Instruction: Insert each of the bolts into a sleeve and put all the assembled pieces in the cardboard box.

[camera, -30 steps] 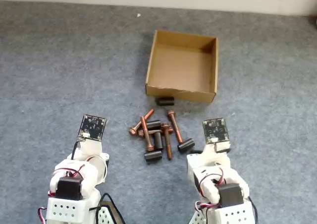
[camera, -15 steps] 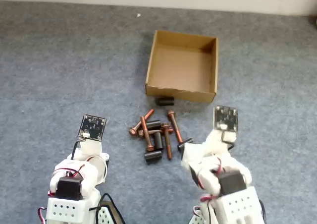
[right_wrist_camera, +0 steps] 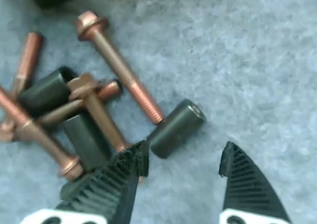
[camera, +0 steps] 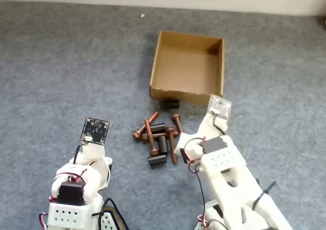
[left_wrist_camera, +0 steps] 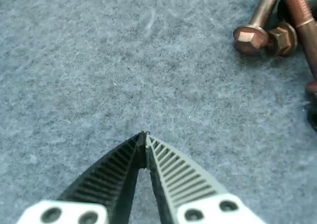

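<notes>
Several copper bolts and black sleeves lie in a pile on the grey carpet. A lone sleeve rests against the front wall of the cardboard box. My right arm stands over the pile's right side. My right gripper is open just short of a black sleeve. A long bolt meets that sleeve end on. My left gripper is shut on nothing above bare carpet, with two bolt heads some way ahead of it.
Grey carpet covers the whole table. The left arm stays low at the front left, away from the pile. A pale wall strip runs along the far edge behind the box.
My right arm has swung forward and left toward the pile, now covering the bolt-and-sleeve piece on its right. The left arm and the objects have not moved.
</notes>
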Controlling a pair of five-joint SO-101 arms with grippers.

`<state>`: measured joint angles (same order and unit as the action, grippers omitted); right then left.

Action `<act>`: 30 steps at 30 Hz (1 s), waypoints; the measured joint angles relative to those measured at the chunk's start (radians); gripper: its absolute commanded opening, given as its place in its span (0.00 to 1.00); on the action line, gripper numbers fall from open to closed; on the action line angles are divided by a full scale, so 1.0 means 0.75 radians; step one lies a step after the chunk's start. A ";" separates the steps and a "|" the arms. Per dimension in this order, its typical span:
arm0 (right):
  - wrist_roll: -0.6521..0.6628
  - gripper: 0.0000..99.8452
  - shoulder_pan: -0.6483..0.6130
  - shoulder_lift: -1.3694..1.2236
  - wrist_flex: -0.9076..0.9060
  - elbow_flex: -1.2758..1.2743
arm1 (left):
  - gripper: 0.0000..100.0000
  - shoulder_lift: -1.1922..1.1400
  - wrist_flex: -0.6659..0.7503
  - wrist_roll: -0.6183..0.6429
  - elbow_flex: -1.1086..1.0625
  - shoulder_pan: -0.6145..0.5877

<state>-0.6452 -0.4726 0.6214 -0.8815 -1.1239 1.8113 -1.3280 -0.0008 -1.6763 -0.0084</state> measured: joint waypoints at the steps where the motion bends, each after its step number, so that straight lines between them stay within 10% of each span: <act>1: -0.016 0.23 0.000 -0.041 0.023 0.000 | 0.01 0.000 0.000 0.000 0.000 0.000; 12: -0.090 0.01 0.076 -0.311 0.188 0.051 | 0.01 0.000 0.000 0.000 0.000 0.000; 30: 0.059 0.00 0.252 -0.063 0.198 0.006 | 0.01 0.002 -0.008 0.000 0.035 -0.139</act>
<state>-0.6007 -0.2839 0.5738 -0.7327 -1.1193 1.8128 -1.3341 -0.0008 -1.6502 -0.1128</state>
